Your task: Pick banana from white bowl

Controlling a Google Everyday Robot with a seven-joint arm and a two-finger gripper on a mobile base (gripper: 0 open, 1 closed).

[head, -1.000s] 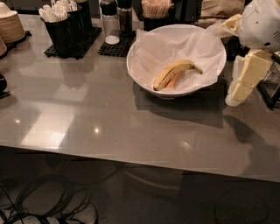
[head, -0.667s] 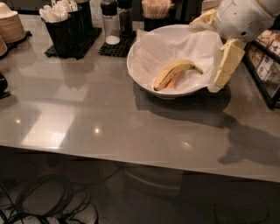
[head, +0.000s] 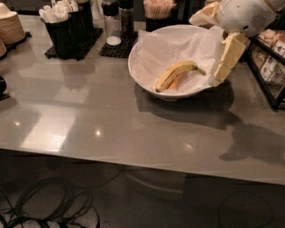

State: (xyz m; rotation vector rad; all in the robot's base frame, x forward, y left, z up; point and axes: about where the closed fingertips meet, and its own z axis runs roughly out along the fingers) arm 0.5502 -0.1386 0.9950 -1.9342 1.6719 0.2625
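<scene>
The banana is curved and yellow with brownish streaks and lies in the white bowl on its crumpled white paper liner. A smaller orange, carrot-like item peeks out just beneath it. The bowl stands on the grey counter at the back right. My gripper hangs at the bowl's right rim, its cream fingers pointing down, a short way right of the banana's stem end. It holds nothing that I can see.
Black caddies with utensils, shakers on a black mat and a straw holder line the back edge. Stacked brown plates sit at far left. A shelf rack stands at right. Cables lie on the floor.
My gripper has moved left from beside the bowl to its right rim, over the paper liner. The banana and bowl have not moved.
</scene>
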